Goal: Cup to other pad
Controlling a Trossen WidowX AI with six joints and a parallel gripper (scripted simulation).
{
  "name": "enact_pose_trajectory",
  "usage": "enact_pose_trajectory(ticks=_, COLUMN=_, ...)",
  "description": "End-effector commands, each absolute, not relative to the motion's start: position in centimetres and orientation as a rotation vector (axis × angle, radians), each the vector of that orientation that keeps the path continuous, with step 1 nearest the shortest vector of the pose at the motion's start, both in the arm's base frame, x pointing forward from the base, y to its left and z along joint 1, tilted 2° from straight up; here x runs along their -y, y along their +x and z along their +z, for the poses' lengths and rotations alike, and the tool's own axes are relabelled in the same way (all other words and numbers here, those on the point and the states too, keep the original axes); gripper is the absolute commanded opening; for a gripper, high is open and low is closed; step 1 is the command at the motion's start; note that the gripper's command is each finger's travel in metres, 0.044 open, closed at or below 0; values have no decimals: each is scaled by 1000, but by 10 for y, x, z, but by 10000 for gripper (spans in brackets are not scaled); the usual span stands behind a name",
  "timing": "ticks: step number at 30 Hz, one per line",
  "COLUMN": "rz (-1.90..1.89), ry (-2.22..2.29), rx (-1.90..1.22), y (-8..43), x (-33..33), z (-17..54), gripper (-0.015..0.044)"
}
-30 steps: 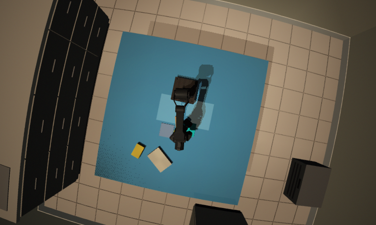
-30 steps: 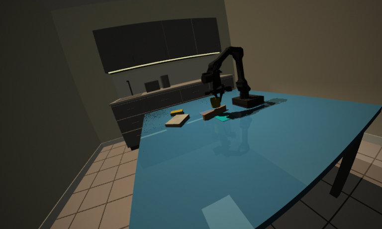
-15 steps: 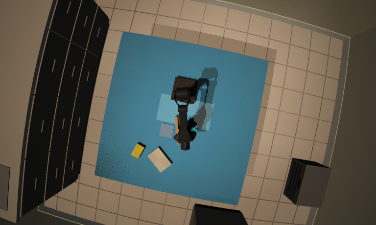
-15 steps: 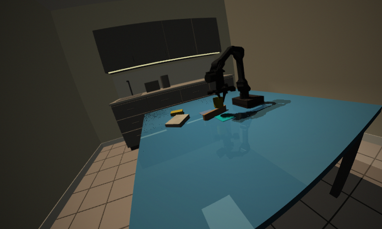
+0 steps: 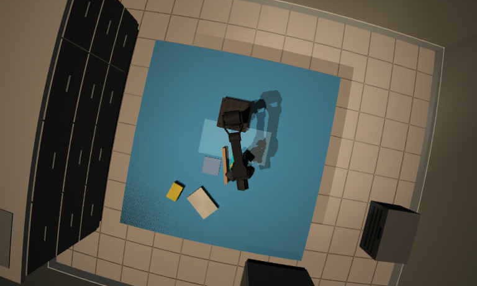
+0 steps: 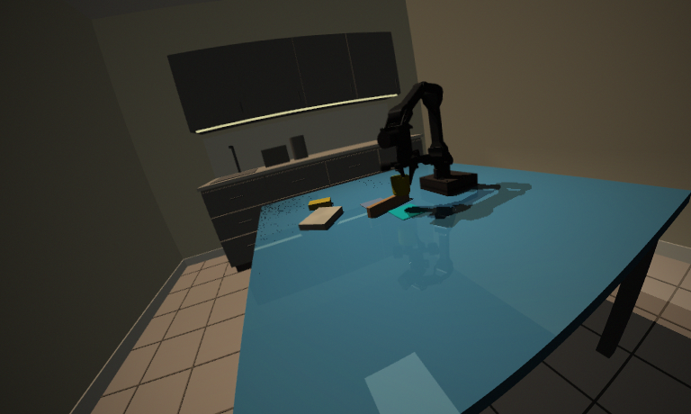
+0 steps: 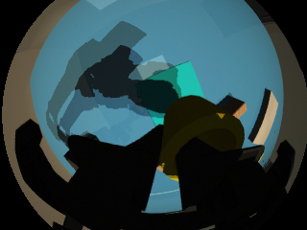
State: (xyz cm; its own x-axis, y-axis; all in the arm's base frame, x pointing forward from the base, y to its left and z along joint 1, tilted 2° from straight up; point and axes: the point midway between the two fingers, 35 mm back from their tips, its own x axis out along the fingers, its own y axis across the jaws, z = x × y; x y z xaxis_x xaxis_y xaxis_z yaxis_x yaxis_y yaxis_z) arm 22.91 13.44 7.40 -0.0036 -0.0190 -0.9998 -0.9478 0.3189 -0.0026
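In the top view, the grey pad (image 5: 211, 165) (image 6: 370, 203) lies left of the wooden bar (image 5: 225, 165) (image 6: 385, 206) (image 7: 236, 106). Right of the bar, the gripper (image 5: 239, 166) (image 6: 404, 175) (image 7: 168, 129) is narrowly open, clamped on the raised, near-upright cup (image 5: 231, 166) (image 6: 399, 185) (image 7: 192, 112). The teal pad (image 5: 233, 158) (image 6: 401, 212) (image 7: 193, 79), presumably the target, lies below; centre, then lower vertically.

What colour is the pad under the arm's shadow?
Turquoise; the wrist view shows it best.

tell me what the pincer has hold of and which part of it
The pincer holds the yellow cup by its side wall, near the rim; one finger appears to reach inside the mouth, though the dark view hides the exact contact.
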Motion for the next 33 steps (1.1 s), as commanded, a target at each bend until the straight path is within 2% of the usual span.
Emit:
enact_pose_trajectory(ticks=1, rz=959, ry=-972, rx=-1359, y=225, x=-141, z=76, gripper=0)
enact_pose_trajectory(ticks=33, rz=960, ry=-971, rx=-1359, y=222, x=-148, z=37, gripper=0)
